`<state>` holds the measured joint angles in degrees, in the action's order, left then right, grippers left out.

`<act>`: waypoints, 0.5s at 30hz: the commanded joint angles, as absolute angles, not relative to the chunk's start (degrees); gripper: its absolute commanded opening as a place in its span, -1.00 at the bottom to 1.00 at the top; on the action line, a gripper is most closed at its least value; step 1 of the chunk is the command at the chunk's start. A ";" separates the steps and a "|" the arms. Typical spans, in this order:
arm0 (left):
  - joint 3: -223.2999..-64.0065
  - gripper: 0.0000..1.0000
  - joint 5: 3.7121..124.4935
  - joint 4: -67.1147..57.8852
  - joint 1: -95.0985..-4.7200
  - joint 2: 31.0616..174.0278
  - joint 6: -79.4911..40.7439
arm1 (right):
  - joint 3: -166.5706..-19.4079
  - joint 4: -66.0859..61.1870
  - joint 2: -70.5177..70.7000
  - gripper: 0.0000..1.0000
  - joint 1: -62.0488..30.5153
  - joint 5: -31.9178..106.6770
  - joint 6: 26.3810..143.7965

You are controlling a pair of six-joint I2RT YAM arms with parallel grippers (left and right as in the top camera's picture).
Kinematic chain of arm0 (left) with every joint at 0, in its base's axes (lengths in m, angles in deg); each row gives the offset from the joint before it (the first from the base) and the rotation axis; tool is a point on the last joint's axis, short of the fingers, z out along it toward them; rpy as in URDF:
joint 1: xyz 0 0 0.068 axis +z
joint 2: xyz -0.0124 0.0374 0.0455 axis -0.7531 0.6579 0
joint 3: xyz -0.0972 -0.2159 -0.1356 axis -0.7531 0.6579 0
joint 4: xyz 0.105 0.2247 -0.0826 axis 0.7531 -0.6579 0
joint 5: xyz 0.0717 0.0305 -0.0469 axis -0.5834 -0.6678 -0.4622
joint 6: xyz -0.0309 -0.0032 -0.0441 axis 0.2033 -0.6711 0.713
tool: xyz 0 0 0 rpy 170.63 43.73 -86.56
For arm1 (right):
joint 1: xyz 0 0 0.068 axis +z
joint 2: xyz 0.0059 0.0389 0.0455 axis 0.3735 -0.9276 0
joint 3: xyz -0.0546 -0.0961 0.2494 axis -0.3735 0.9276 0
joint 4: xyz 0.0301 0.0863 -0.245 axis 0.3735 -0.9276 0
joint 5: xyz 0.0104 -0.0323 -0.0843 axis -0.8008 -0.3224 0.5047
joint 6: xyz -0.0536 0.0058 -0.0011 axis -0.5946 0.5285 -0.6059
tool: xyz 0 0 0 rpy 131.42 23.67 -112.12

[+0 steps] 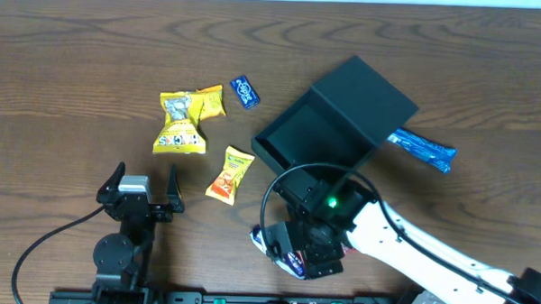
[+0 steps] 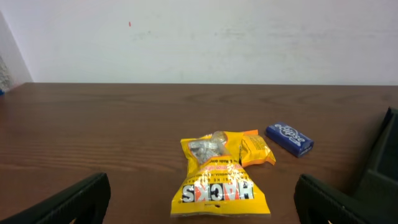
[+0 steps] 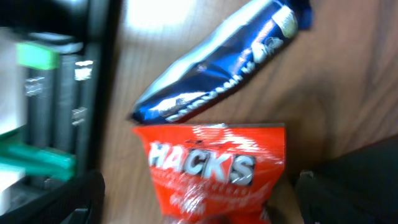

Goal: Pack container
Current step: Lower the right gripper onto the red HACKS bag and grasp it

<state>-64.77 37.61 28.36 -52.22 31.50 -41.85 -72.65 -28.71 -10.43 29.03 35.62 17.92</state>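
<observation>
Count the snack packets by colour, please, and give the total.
Yellow: 2, the large Hacks packet and the small yellow packet
Orange: 1, the orange packet
Blue: 3, the small blue packet, the long blue packet, the blue packet beside the red one
Red: 1, the red Hacks packet
Total: 7
</observation>
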 commanded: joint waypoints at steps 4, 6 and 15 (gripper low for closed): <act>-64.05 0.90 37.15 25.14 -51.89 31.17 -41.26 | -68.06 -21.96 -10.24 0.99 28.37 39.99 23.93; -64.05 0.90 37.15 25.14 -51.89 31.17 -41.26 | -68.06 -22.09 -10.24 0.99 28.26 41.76 25.09; -64.05 0.90 37.15 25.14 -51.89 31.17 -41.26 | -68.02 -21.41 -11.26 0.99 26.95 41.11 25.55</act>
<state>-64.77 37.61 28.36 -52.22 31.50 -41.85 -68.32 -21.52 -10.50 27.72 41.61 24.50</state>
